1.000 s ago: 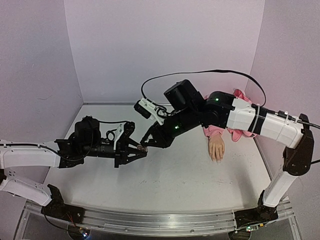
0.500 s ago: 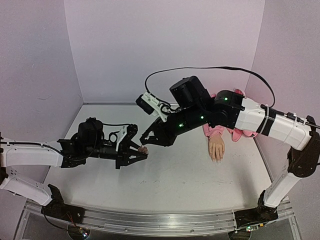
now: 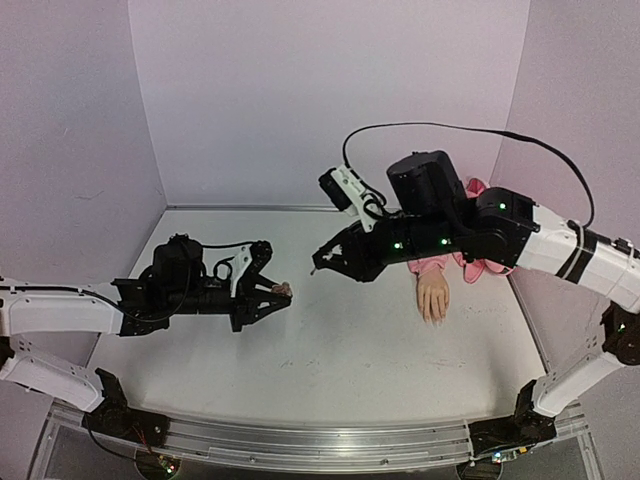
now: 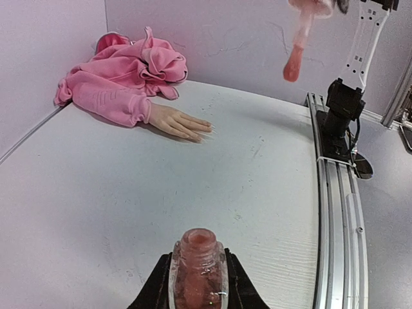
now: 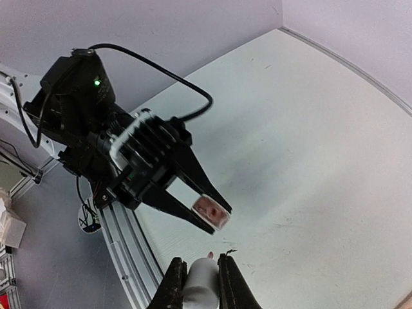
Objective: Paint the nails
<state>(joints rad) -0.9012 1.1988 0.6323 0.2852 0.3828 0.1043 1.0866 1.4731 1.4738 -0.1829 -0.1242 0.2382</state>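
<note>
Nails [image 4: 206,127] in left-wrist view, not right

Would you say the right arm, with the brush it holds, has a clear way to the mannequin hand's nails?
Probably yes: the nails lie uncovered on the table, the right end effector is shut on the brush cap, and the left end effector, holding the bottle, is well aside.

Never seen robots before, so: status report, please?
Left fingers shut on open polish bottle. Right fingers shut on brush cap, aloft. Nails far off, nothing between.
</note>
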